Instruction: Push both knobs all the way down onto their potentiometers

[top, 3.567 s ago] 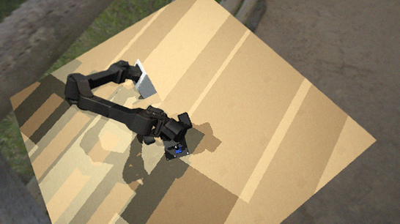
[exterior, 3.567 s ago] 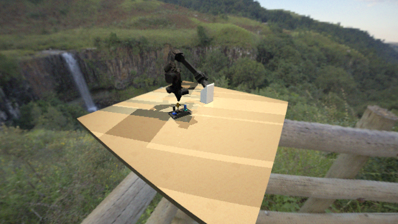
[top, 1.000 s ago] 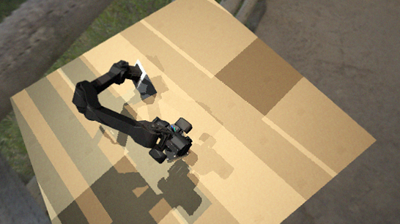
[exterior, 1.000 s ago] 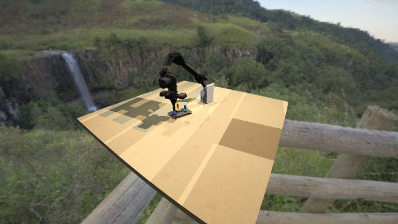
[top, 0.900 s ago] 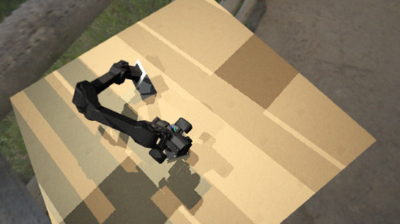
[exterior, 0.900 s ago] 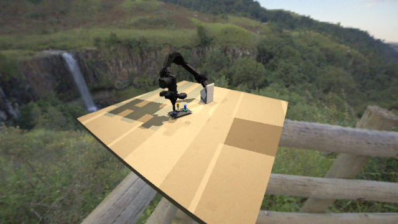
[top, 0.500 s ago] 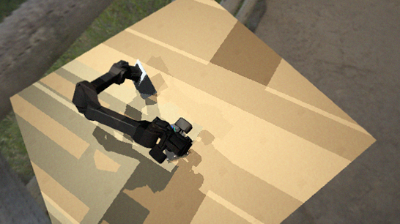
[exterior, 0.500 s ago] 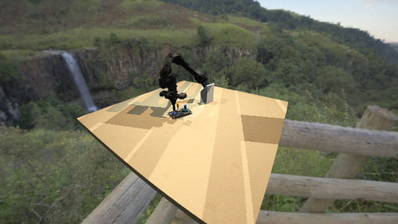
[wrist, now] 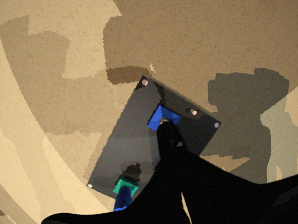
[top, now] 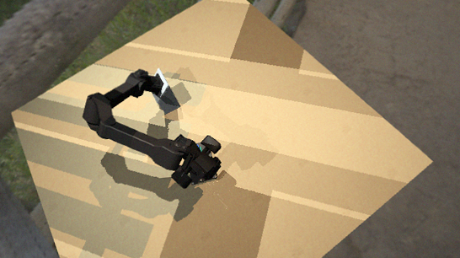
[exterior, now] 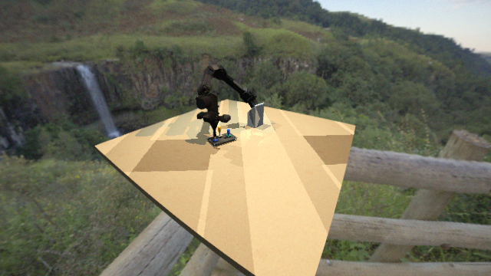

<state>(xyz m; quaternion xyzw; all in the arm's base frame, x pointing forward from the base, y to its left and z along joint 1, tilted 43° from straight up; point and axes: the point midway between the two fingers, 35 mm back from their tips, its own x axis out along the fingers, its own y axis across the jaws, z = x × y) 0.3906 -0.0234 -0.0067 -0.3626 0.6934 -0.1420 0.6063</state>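
Observation:
The dark circuit board [exterior: 223, 142] [wrist: 117, 145] stands low on the table. My gripper [exterior: 215, 134] [wrist: 173, 153] is shut and points down over the blue potentiometer [exterior: 215, 139] [wrist: 160, 116]. Its dark tips reach down close to that potentiometer; the black knob there merges with them, so its height and any gap cannot be told. A blue knob [exterior: 229, 131] [wrist: 122, 200] stands tall above the green potentiometer [exterior: 229, 136] [wrist: 125, 187]. A yellow knob [exterior: 219, 129] stands upright behind them, and is hidden in the wrist view. In the top view the arm covers most of the board.
The arm's base stands by an upright grey-white panel [top: 167, 93] [exterior: 255, 115] on the table [top: 296, 110] [exterior: 284, 172]. The blue knob and yellow knob rise beside the lowered gripper. Patchy shadows cross the table top.

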